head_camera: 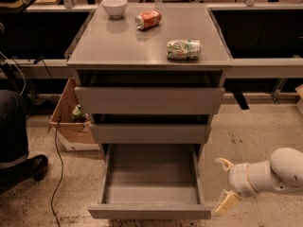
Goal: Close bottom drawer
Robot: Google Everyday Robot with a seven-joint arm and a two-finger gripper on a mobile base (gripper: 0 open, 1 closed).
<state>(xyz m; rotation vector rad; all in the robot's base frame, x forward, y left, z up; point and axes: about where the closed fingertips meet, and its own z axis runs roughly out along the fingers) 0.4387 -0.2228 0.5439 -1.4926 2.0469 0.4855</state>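
Observation:
The bottom drawer (150, 211) of the grey cabinet is pulled far out, and its grey box interior is bare. Its flat front runs along the lower edge of the view. My gripper (225, 184) is low at the right, just beside the drawer's front right corner. Its two pale fingers are spread apart and hold nothing. One fingertip (222, 161) points up and left, the other (222, 205) points down towards the drawer front. The white arm (274, 171) comes in from the right edge.
The middle drawer front (150, 133) and the top drawer front (149, 100) stand slightly out. On the cabinet top are a white bowl (114, 6), a red can (148, 19) and a crushed can (183, 49). A cardboard box (71, 122) stands at the left. A person's leg and shoe (19, 162) are at far left.

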